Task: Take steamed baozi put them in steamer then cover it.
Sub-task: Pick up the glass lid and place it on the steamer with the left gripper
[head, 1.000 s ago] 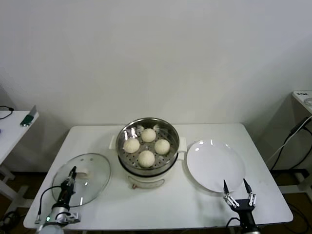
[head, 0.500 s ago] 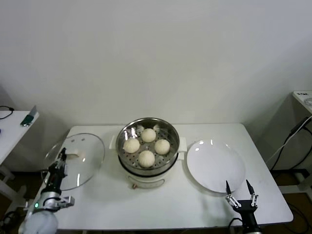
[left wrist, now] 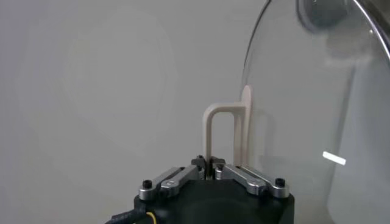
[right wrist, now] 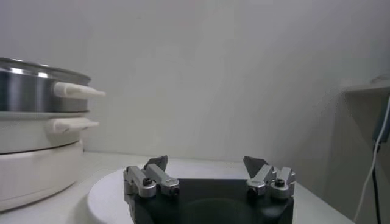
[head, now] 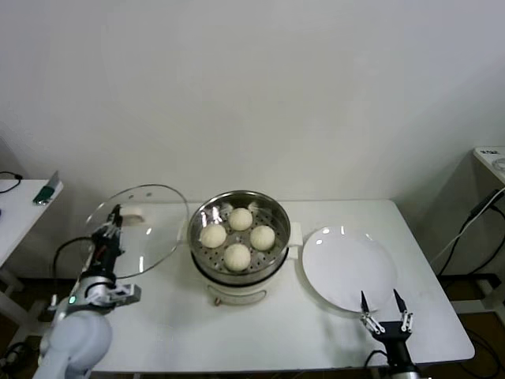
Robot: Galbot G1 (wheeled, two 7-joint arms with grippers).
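Holding: the left gripper (head: 113, 223) has its jaws clamped on the white handle (left wrist: 224, 131) of the glass lid (head: 146, 229), which stands tilted on edge in the air.
Lid position: at 9 o'clock from the steamer (head: 240, 234), its rim just beside the steamer's rim; whether the two touch is hard to tell from the head view.
Change from a second ago: the lid lay flat on the table (head: 276, 324) at about 8 o'clock from the steamer; half a second ago it was raised and tilted; now it is higher and closer to the steamer, and the left arm has swung up with it.
Buns: four steamed baozi (head: 239, 238) sit in the steamer's perforated basket in a diamond, unmoved across all three head views.
Steamer: at the table's centre, uncovered, on its white pot base.
Plate (head: 347, 268): at 3 o'clock from the steamer, bare, where it was before.
Right gripper (head: 384, 309): jaws apart, holding nothing, at the plate's near edge at 4 o'clock from the steamer, almost unchanged.
Wrist view detail: the left gripper's fingertips (left wrist: 201, 164) pinch the handle's thin upright bar.
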